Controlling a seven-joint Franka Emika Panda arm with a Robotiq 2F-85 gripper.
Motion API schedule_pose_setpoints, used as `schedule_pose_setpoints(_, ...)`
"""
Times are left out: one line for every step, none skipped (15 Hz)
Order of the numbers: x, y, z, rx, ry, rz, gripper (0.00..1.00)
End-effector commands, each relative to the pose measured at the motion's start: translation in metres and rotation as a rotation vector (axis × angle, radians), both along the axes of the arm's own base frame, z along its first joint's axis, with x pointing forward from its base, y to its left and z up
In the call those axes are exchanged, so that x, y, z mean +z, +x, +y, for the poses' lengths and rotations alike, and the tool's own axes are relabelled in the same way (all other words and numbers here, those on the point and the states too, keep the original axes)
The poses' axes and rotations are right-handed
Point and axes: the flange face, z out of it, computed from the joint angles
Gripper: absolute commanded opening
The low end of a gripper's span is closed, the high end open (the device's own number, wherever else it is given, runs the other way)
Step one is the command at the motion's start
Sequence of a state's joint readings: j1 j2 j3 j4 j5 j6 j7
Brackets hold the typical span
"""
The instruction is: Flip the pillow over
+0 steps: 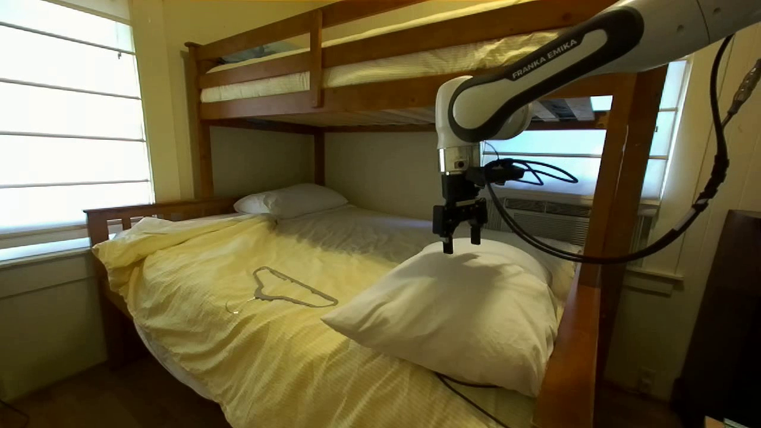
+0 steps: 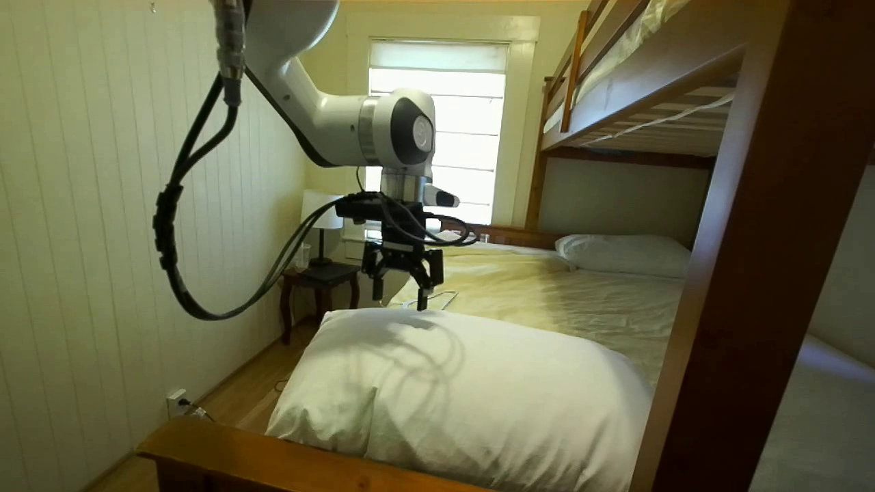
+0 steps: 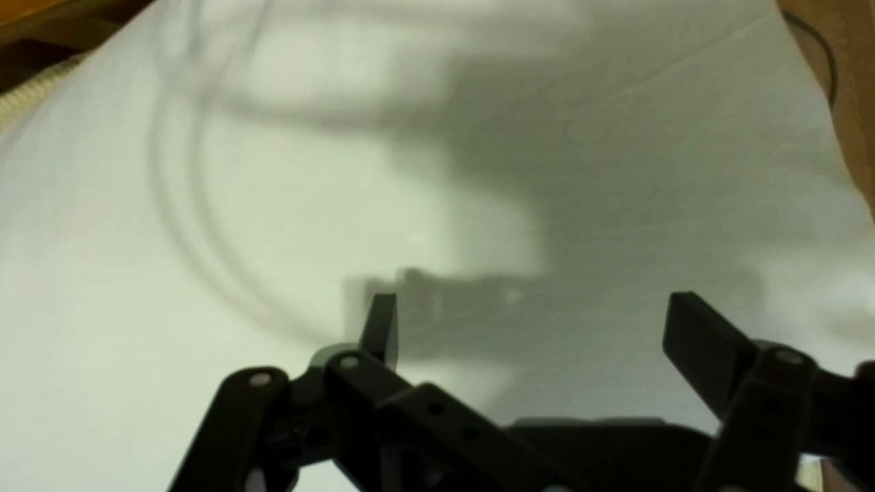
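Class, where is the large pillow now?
In an exterior view, the large pillow lies right of centre on the yellow bedsheet, beneath the open hand, beside the wooden rail.

1 gray hanger (image 1: 278, 296) on yellow bedsheet (image 1: 196, 285), 1 lamp (image 2: 321, 210) on nightstand (image 2: 336, 274)

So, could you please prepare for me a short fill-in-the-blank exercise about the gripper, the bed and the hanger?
1. Over the plump pillow, the gripper is ____, not shut.
2. The bed cover under the hanger is ____ in colour.
3. The wooden bunk bed has ____ sleeping levels.
Missing words: open; yellow; two.
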State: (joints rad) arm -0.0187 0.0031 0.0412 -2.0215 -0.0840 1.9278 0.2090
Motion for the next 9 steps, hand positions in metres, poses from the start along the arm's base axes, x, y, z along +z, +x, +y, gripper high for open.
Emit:
schedule_pose_setpoints(-0.027, 0.013, 0.008, 0.018, 0.005, -0.056, 1.00)
schedule_pose_setpoints(-0.036, 0.016, 0.009, 0.030, 0.010, -0.067, 0.84)
schedule_pose_setpoints(-0.044, 0.018, 0.011, 0.035, 0.021, -0.070, 0.74)
schedule_pose_setpoints(-0.052, 0.020, 0.012, 0.036, 0.030, -0.067, 0.66)
schedule_pose_setpoints(-0.060, 0.021, 0.013, 0.038, 0.034, -0.058, 0.59)
schedule_pose_setpoints(-0.065, 0.021, 0.014, 0.042, 0.033, -0.048, 0.53)
schedule_pose_setpoints(-0.069, 0.022, 0.014, 0.046, 0.031, -0.041, 0.45)
schedule_pose_setpoints(-0.070, 0.021, 0.015, 0.047, 0.030, -0.034, 0.39)
schedule_pose_setpoints(-0.071, 0.021, 0.016, 0.049, 0.033, -0.031, 0.31)
